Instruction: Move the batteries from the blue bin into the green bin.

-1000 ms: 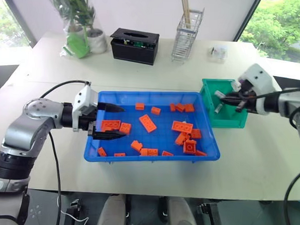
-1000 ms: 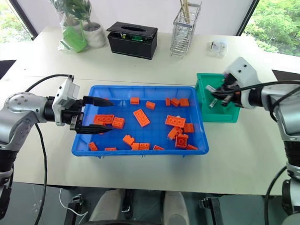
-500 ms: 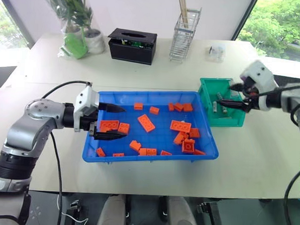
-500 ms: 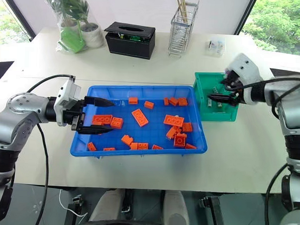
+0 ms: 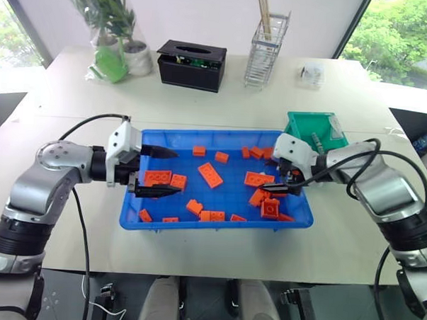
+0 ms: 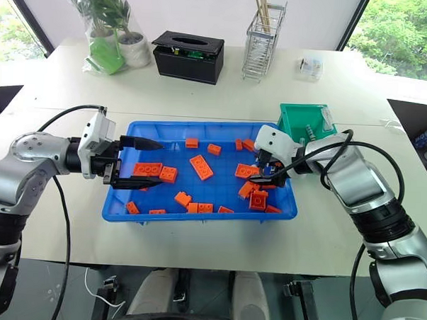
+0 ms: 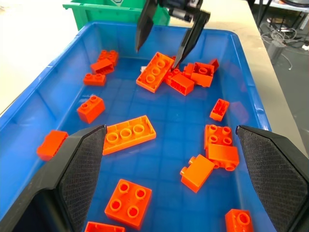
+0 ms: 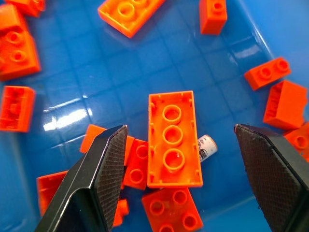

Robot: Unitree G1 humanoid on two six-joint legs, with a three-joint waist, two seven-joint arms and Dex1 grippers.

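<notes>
The blue bin (image 5: pixel 200 134) holds several orange bricks. My right gripper (image 5: pixel 280 185) stands open low over its right part, fingers either side of a long orange brick (image 8: pixel 174 140). One battery (image 8: pixel 207 147) pokes out beside that brick, mostly hidden under it. The green bin (image 5: pixel 300 126) stands just past the blue bin's right far corner, with a grey battery (image 5: pixel 316 141) inside. My left gripper (image 5: pixel 163 173) is open over the blue bin's left part, above orange bricks, holding nothing. The left wrist view shows the right gripper (image 7: pixel 157 55) across the bin.
At the back of the table stand a black box (image 5: pixel 191 63), a wire holder with sticks (image 5: pixel 266 52), potted plants (image 5: pixel 109 28) and a small clear container (image 5: pixel 311 73). Bare table lies in front of and beside the bins.
My right gripper opened above the green bin, then swung left and down into the blue bin's right part. The left arm has stayed still.
</notes>
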